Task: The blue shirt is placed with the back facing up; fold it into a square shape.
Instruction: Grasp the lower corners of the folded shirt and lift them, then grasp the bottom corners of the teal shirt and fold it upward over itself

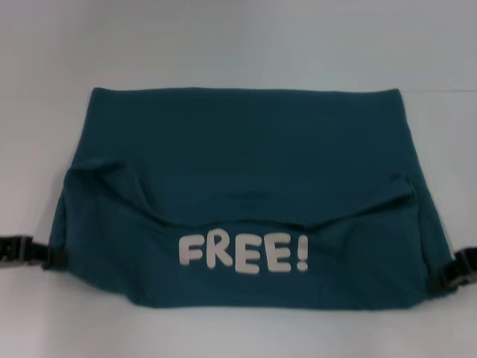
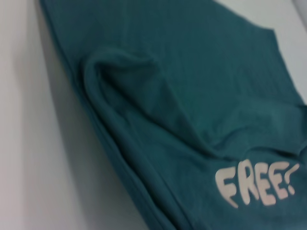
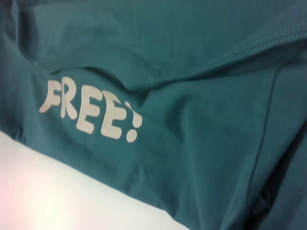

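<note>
A: Where's the shirt (image 1: 246, 198)?
B: Mid-table (image 1: 223, 37), folded into a wide block, the lower flap turned up with "FREE!" (image 1: 242, 253) showing at 6 o'clock.
A: And the grippers?
B: Left gripper (image 1: 33, 252) at the 9 o'clock edge, right gripper (image 1: 451, 277) at 3 o'clock (both touch the cloth). Both grip it.

Only the tips of the robot show in the head view. The left gripper (image 1: 22, 252) is black, made of blocky, angular plastic-looking segments. The right gripper (image 1: 456, 274) is black as well, with a paler grey patch on its upper face.
</note>
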Controlling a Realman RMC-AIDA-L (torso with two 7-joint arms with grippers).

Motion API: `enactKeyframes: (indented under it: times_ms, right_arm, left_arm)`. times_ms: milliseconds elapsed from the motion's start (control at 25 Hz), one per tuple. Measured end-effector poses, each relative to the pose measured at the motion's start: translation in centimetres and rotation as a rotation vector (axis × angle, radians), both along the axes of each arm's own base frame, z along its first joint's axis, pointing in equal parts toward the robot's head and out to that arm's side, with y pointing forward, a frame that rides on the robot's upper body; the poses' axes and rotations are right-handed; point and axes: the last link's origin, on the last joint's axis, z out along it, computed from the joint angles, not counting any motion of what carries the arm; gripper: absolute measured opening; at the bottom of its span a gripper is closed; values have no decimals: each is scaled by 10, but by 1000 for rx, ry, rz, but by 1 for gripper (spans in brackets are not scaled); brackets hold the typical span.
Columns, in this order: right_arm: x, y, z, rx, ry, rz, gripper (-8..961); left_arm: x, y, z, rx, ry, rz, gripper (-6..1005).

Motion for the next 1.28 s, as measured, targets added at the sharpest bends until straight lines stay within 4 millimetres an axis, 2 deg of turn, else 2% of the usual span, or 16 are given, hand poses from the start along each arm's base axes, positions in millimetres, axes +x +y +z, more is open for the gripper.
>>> enactKeyframes:
  times_ms: [200, 400, 640, 960, 1120, 1280]
  right_arm:
    - [10, -19, 6, -56, 16, -18, 53]
    - [21, -27, 11, -49, 18, -36, 53]
    - [28, -26, 21, -8, 20, -50, 52]
    - [27, -24, 23, -2, 20, -47, 52]
    - [24, -18, 29, 55, 68, -8, 52]
    - [17, 3, 39, 222, 130, 9, 52]
  left_arm:
    - [-7, -19, 1, -106, 42, 21, 29]
    - [-14, -31, -1, -175, 74, 47, 29]
    - [-15, -33, -1, -212, 102, 53, 30]
    - [-16, -32, 1, -205, 111, 52, 30]
    - [-11, -22, 8, -121, 68, 8, 30]
    - [-7, 9, 21, 28, 59, 24, 29]
